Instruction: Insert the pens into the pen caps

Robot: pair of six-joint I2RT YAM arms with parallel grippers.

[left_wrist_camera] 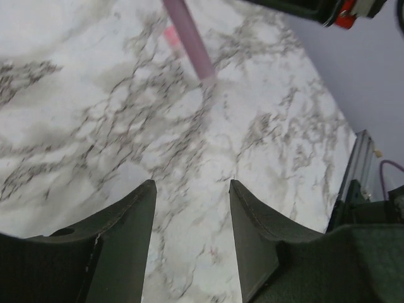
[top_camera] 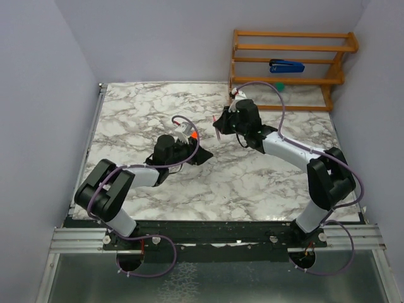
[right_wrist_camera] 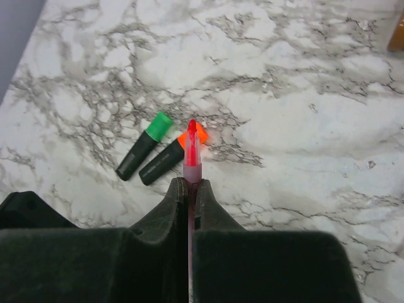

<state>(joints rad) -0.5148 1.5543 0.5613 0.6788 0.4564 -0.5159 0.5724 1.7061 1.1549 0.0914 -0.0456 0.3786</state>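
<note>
My right gripper is shut on the slim pale pink pen, whose red tip sticks out ahead. It is held above the table, over two black pens lying side by side. One has a green end and one an orange end. My left gripper is open and empty above bare marble, and the pink pen shows ahead of it. In the top view the left gripper and right gripper are close together, with the orange end between them. A small green piece, perhaps a cap, lies by the rack.
A wooden rack stands at the back right with a blue stapler-like object on its shelf. The marble tabletop is walled on the left, back and right. A metal rail runs along the near edge.
</note>
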